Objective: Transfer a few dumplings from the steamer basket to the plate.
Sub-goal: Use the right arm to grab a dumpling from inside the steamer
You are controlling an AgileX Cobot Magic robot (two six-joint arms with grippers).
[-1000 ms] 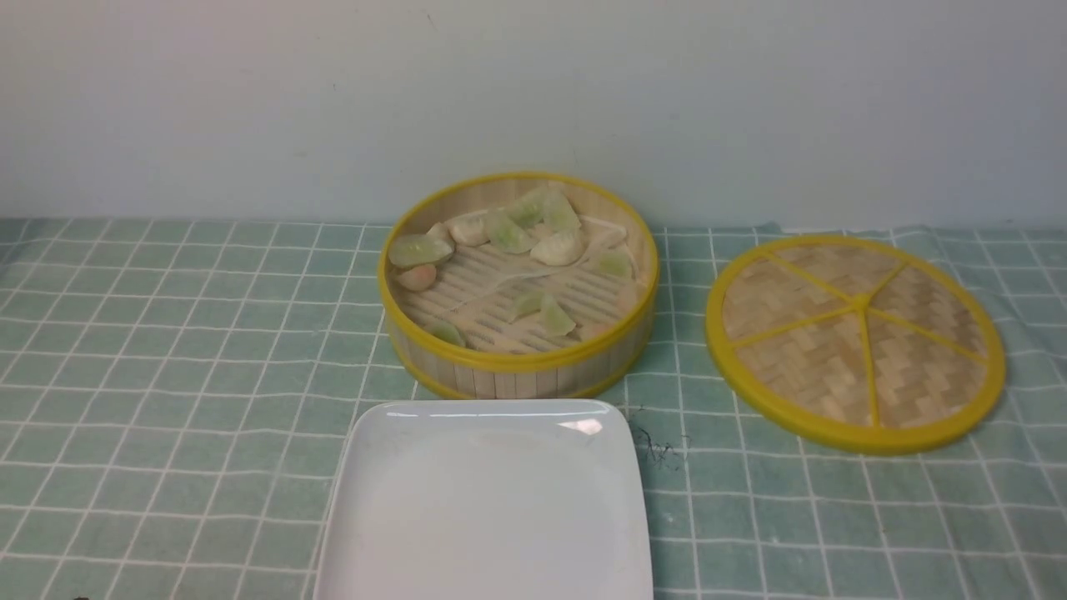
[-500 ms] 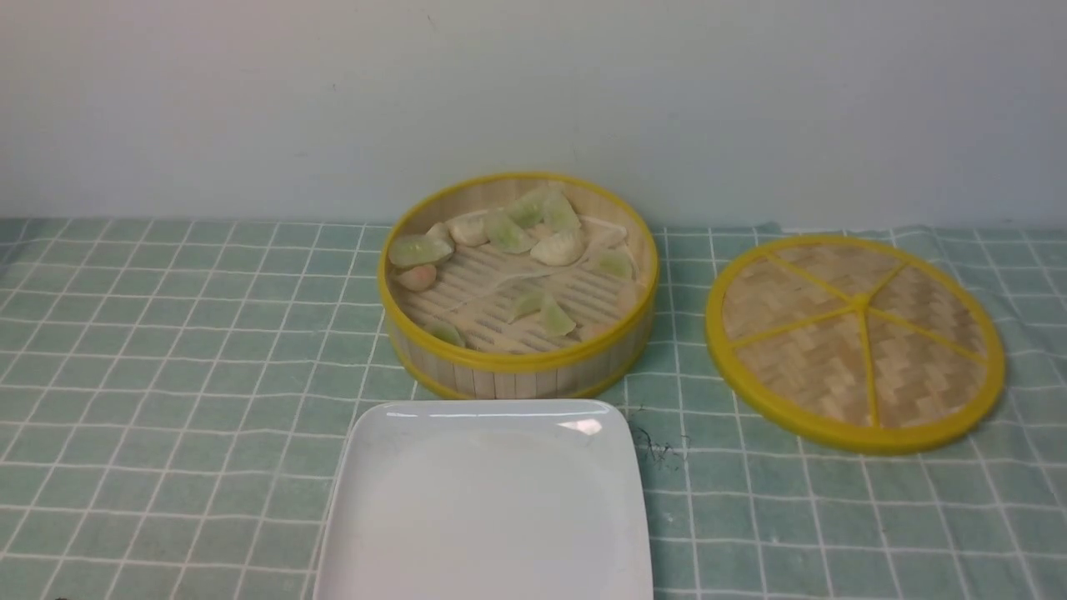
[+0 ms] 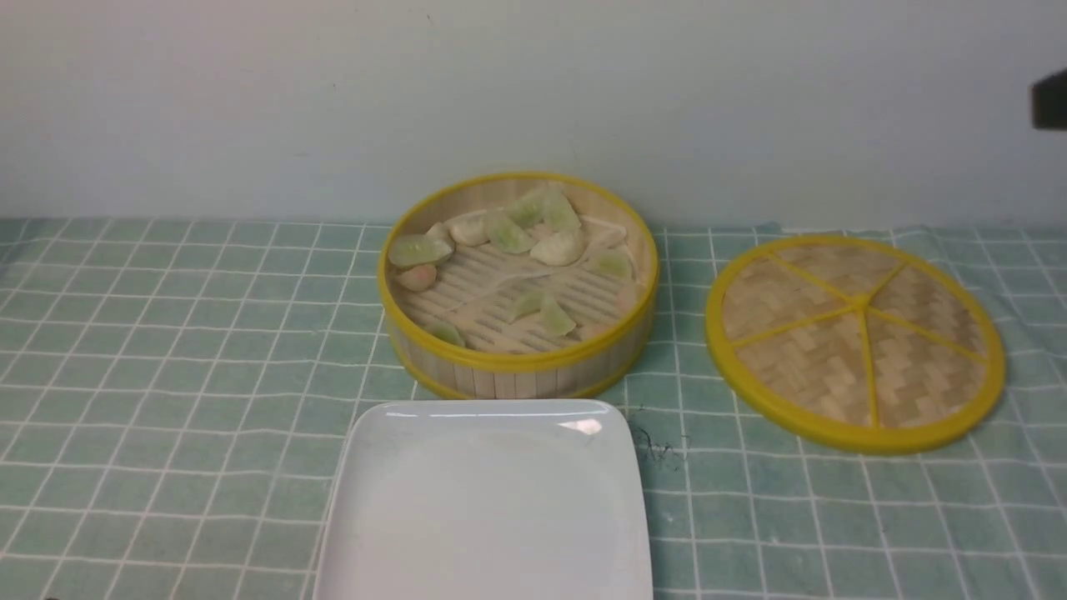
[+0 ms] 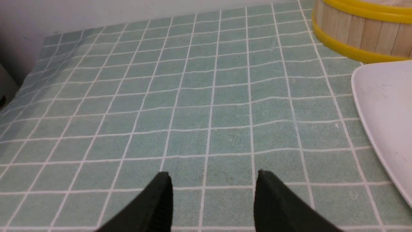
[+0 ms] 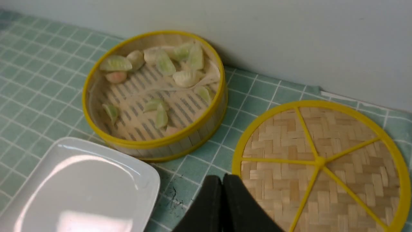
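Tablecloth point(image 3: 167, 350) sage green, white grid lines; steamer basket point(image 3: 517, 362) yellow rims, pale tan slats; dumplings point(image 3: 508, 233) translucent pale green, some whitish, one pinkish; plate point(image 3: 492, 500) glossy white; lid point(image 3: 854, 342) yellow rim and spokes, tan herringbone weave; left gripper point(image 4: 212, 193), right gripper point(image 5: 222, 180) black.

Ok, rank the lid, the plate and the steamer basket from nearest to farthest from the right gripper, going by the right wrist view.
1. The lid, right beside the right gripper.
2. The plate and the steamer basket, both farther toward the robot's left: too close to rank.
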